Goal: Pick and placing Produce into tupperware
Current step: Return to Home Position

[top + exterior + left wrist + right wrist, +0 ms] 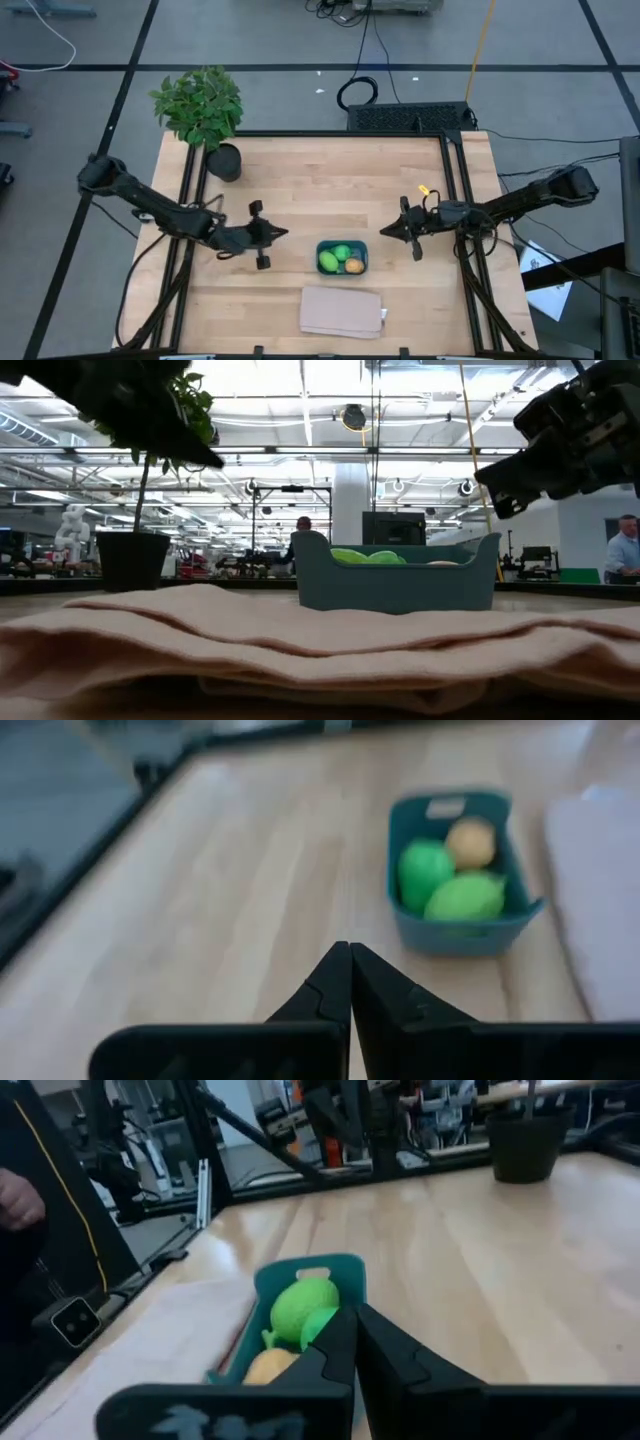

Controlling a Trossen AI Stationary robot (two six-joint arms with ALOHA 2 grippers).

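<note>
The teal tupperware (342,257) sits on the wooden table near its front middle. Inside it lie two bright green pieces (427,868) (466,896) and one orange-tan piece (470,842), also seen in the right wrist view (303,1308) (268,1368). My left gripper (280,234) hovers left of the container, shut and empty. My right gripper (384,231) hovers to its right, shut and empty. In the left wrist view the shut fingertips (350,948) point toward the container (462,935).
A folded beige cloth (342,311) lies in front of the container, at the near edge. A potted leafy plant (203,112) stands at the far left corner. A dark keyboard-like box (410,117) sits beyond the far edge. People stand in the room behind (625,548).
</note>
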